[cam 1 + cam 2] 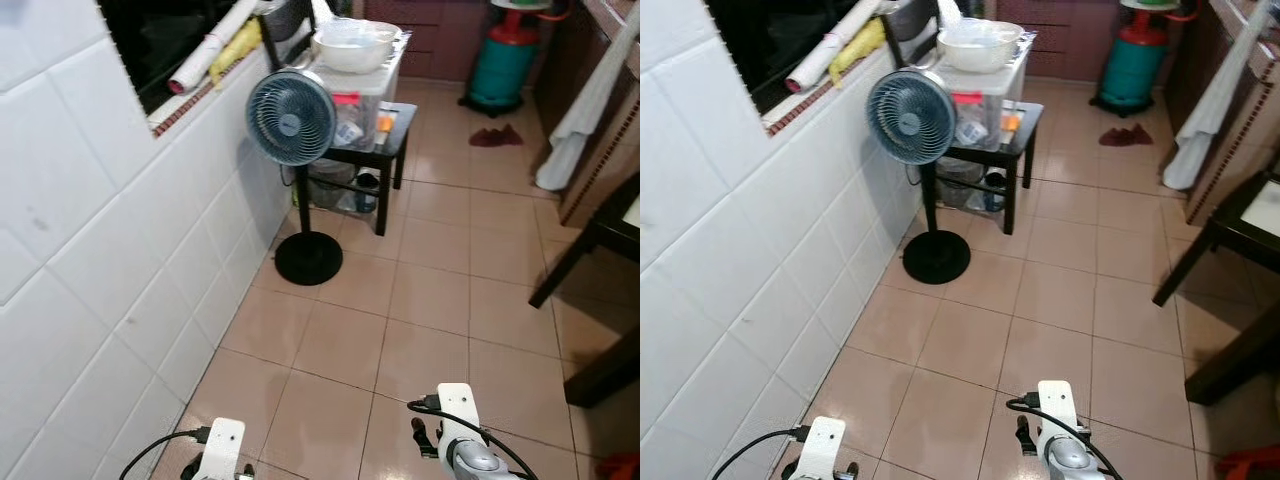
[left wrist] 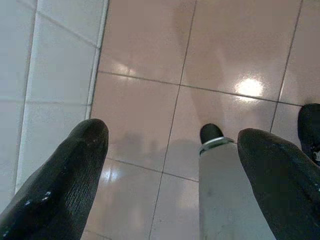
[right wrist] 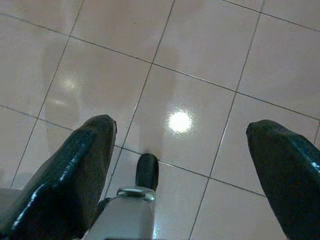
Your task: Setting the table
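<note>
A white bowl (image 1: 354,45) rests on a clear plastic box (image 1: 368,98), which stands on a black chair far ahead by the wall. The corner of a dark table (image 1: 603,232) juts in at the right edge. Both arms hang low, with their wrists at the bottom of the eye views. My left gripper (image 2: 170,135) is open over bare floor tiles near the wall. My right gripper (image 3: 181,125) is also open above the tiles, and nothing sits between its fingers.
A standing fan (image 1: 291,117) on a round black base is beside the white tiled wall (image 1: 100,250) on the left. A green gas cylinder (image 1: 505,60), a red cloth (image 1: 496,135) and a hanging white cloth (image 1: 585,110) are far ahead. Open pink tile floor (image 1: 420,300) lies between.
</note>
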You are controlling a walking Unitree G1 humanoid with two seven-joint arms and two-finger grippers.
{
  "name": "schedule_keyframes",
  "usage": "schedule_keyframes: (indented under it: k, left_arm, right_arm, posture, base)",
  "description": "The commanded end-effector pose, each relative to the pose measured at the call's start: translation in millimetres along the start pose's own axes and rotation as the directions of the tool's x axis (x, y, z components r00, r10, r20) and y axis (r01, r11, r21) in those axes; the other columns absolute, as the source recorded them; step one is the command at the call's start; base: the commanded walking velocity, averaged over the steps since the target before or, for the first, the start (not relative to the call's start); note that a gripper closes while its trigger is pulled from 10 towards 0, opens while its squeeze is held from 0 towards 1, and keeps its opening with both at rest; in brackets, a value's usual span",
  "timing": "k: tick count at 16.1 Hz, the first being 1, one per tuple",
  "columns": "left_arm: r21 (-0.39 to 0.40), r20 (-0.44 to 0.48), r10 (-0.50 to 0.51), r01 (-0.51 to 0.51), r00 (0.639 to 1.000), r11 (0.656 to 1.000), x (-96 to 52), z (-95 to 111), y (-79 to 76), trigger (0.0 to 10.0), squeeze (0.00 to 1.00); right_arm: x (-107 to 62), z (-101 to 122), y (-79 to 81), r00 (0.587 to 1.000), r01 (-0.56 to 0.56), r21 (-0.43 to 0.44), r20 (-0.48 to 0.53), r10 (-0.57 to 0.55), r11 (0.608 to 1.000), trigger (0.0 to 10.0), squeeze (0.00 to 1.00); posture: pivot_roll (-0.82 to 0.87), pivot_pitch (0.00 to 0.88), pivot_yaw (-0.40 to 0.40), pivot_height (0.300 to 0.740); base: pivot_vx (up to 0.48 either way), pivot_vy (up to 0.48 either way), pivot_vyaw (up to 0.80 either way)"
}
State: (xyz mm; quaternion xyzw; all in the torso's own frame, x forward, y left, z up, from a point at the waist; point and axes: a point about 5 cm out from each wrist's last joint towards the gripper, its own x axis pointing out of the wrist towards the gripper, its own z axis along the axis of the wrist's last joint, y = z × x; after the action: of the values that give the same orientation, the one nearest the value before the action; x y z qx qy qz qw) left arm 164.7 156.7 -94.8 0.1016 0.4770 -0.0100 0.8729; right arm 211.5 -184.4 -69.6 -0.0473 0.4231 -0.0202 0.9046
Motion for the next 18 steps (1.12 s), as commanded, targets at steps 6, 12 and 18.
schedule_keyframes:
  k: [6,12,18]
  left_arm:
    - [-0.058,0.002,0.054,-0.053,0.999,0.997,-1.4,-7.3,9.7,10.0,0.0]
    - [-0.099,0.118,0.156,-0.144,0.981,0.985,2.8,33.2,68.9,10.0,0.0]
    - [-0.12,0.2,0.18,-0.158,0.963,0.98,3.0,64.9,81.8,10.0,0.0]
  right_arm:
    - [3.1,18.9,11.8,0.998,-0.035,0.009,0.043,0.034,0.999,10.0,0.0]
    - [5.7,45.9,19.3,0.992,-0.051,0.03,0.114,0.047,0.998,10.0,0.0]
    - [5.5,44.7,21.4,0.993,-0.052,0.022,0.11,0.049,0.998,10.0,0.0]
  posture:
    - [-0.04,0.02,0.028,0.74]
    - [-0.04,0.016,0.031,0.74]
    - [-0.04,0.009,0.039,0.74]
  base:
    - [0.0,0.0,0.0]
    - [0.0,0.0,0.0]
    - [0.0,0.0,0.0]
